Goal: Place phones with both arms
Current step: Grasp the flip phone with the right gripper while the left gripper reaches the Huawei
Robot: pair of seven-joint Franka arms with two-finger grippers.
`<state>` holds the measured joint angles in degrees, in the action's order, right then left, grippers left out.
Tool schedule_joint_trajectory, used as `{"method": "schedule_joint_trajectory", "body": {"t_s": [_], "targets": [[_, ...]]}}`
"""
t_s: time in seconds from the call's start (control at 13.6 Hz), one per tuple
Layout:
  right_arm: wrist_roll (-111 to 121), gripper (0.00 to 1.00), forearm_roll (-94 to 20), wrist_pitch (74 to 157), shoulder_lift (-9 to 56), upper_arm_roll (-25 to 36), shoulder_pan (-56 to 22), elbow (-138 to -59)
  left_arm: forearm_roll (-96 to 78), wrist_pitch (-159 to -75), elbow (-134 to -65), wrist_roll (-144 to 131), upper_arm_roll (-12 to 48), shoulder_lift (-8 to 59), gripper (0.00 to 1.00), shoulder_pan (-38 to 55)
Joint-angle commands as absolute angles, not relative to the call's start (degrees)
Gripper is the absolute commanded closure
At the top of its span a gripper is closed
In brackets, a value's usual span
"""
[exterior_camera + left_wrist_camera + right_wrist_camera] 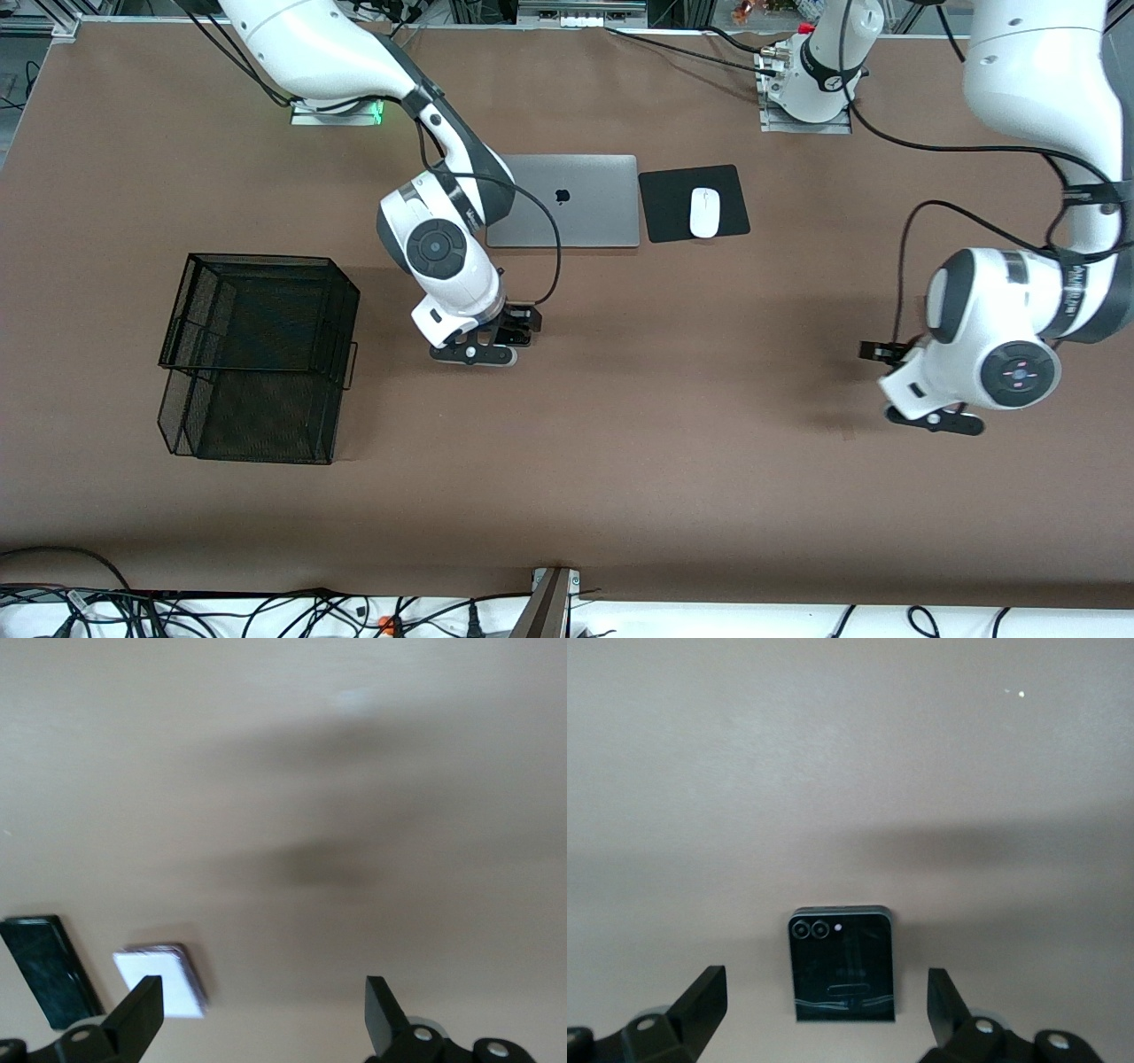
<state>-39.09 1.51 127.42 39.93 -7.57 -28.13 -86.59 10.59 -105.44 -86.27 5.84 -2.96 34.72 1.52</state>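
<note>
1. Closed laptop [563, 200] and mouse [704, 213] on its pad [660, 204] sit near the arm bases.
2. Wire basket [257, 354], toward the right arm's end of the tabletop [664, 461]; contents unclear.
3. Right pincer [826, 1014], released, over the black squarish phone [842, 964].
4. Left pincer [264, 1014], released, over bare tabletop beside the white phone [161, 979] and black slab phone [49, 967].

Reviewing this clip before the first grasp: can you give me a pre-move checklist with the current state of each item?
1. Right gripper open: ok.
2. Small black phone lies flat between the right gripper's fingertips, camera lenses up: ok.
3. Left gripper open: ok.
4. White phone centred under the left gripper: not ok, it sits by one fingertip.
5. Long black phone apart from the white phone: ok.
6. Mesh basket unobstructed, toward the right arm's end: ok.
</note>
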Motion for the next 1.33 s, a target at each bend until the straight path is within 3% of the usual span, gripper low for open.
{"method": "schedule_joint_trajectory", "body": {"t_s": [0.0, 0.37, 0.74, 1.25], "targets": [[-41.0, 0.0, 4.0, 128.8, 42.1, -7.0, -30.1, -85.4, 12.1, -116.9, -99.8, 12.6, -1.8, 27.3, 0.0, -5.8], [-40.1, 0.0, 4.2, 128.7, 43.9, -7.1, -30.1, -86.2, 11.4, -124.3, -108.8, 17.6, -1.3, 23.2, 0.0, -14.8], [-39.0, 0.0, 4.1, 129.2, 45.4, -7.1, -30.3, -87.0, 3.5, -137.4, -120.9, 17.5, -1.3, 20.0, 0.0, -19.8], [-38.9, 0.0, 4.1, 129.3, 46.8, -7.1, -31.1, -87.0, 1.1, -145.0, -127.3, 16.5, -1.3, 19.5, 0.0, -21.7]]}}
